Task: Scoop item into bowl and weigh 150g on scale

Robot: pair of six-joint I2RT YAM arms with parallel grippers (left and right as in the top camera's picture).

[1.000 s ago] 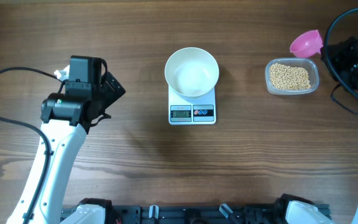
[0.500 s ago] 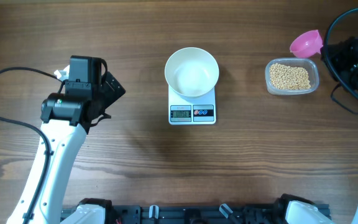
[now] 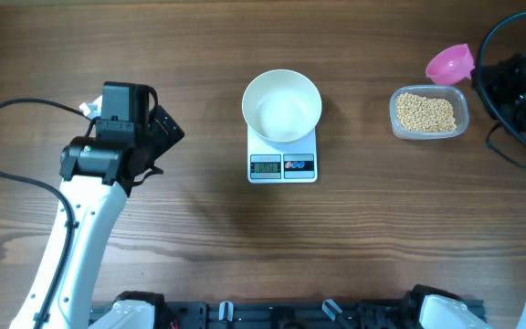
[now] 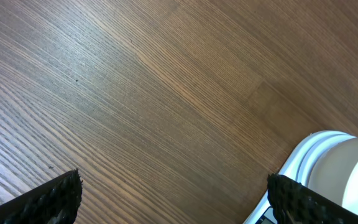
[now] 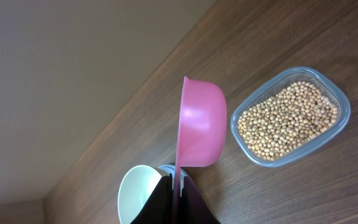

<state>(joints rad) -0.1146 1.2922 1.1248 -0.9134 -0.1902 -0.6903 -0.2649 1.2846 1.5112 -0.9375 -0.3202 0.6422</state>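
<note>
The white bowl (image 3: 282, 106) sits empty on the scale (image 3: 282, 166). The soybeans (image 3: 426, 112) lie in the clear tub (image 3: 465, 116). Right gripper (image 5: 176, 186) clamps the empty pink scoop (image 3: 451, 63) near the tub; left gripper (image 4: 173, 199) stands wide, holding nothing. All scooping is still to do.

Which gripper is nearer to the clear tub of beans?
Right. The right gripper, shut on the pink scoop, is just beside the tub; the left gripper is far off, past the scale.

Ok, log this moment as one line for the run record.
left gripper: open, empty | right gripper: shut on pink scoop | white bowl: empty, on scale | beans: in clear tub
</note>
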